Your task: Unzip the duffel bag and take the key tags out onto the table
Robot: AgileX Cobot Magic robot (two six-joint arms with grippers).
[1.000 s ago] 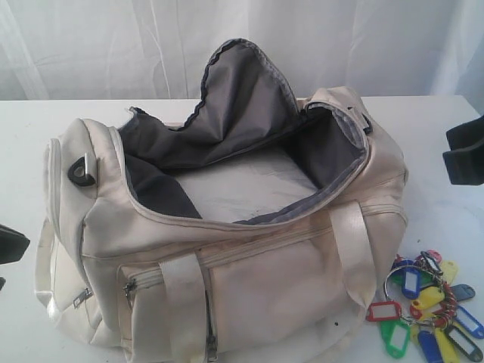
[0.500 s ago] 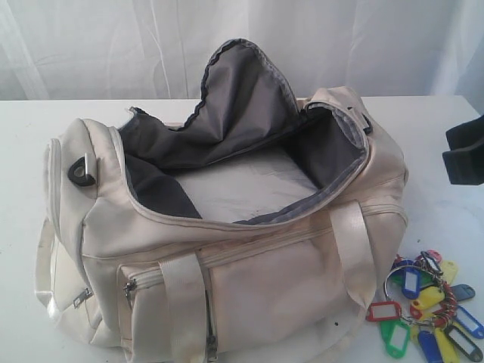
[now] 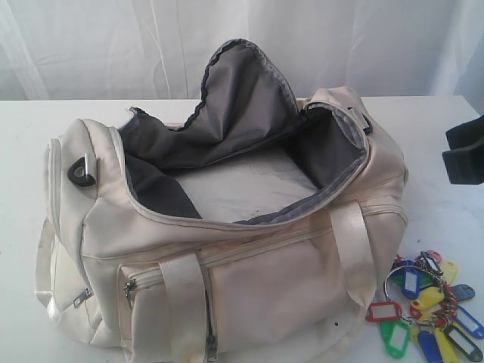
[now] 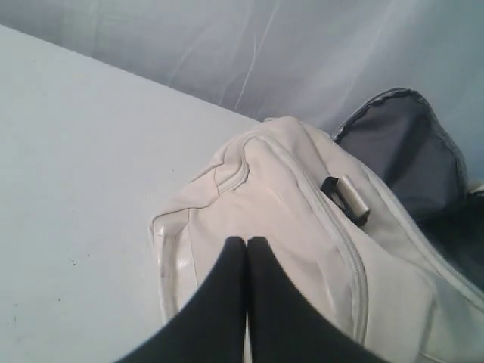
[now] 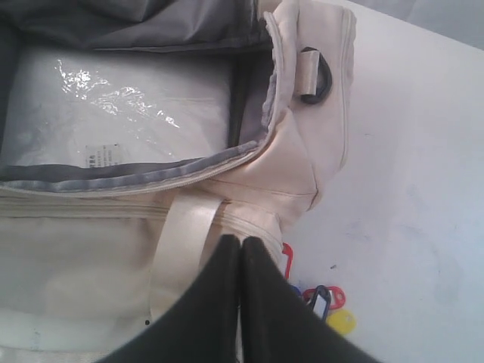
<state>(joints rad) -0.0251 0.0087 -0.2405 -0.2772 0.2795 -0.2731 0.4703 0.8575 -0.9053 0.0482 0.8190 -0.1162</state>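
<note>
At the left end of the desk (image 3: 23, 151), outside the exterior view, the left tool (image 4: 246, 243) moves clear of the end panel of the duffel bag (image 3: 249, 280). Its jaws are nearly together with nothing visible between them. I judge it is free to move because nothing on that side needs holding.

A black strap ring (image 3: 82, 170) marks that end of the bag. Past it the curved zipper is fully undone and the grey-lined flap (image 3: 242, 98) stands up and back, propped by its own stiffness. The mouth gapes wide enough to show the pale base panel (image 3: 242, 189). It looks bare, with a glossy wrinkled film in the right wrist view, and no tags show inside.

Further right, the key tags (image 3: 427, 306) lie in a loose bunch on the desk, just beside the bag's front corner, with red, blue, green and yellow tabs fanned around their ring. With them out, the task looks finished.

The right tool (image 5: 240, 240) hovers above that corner, jaws shut on nothing.
</note>
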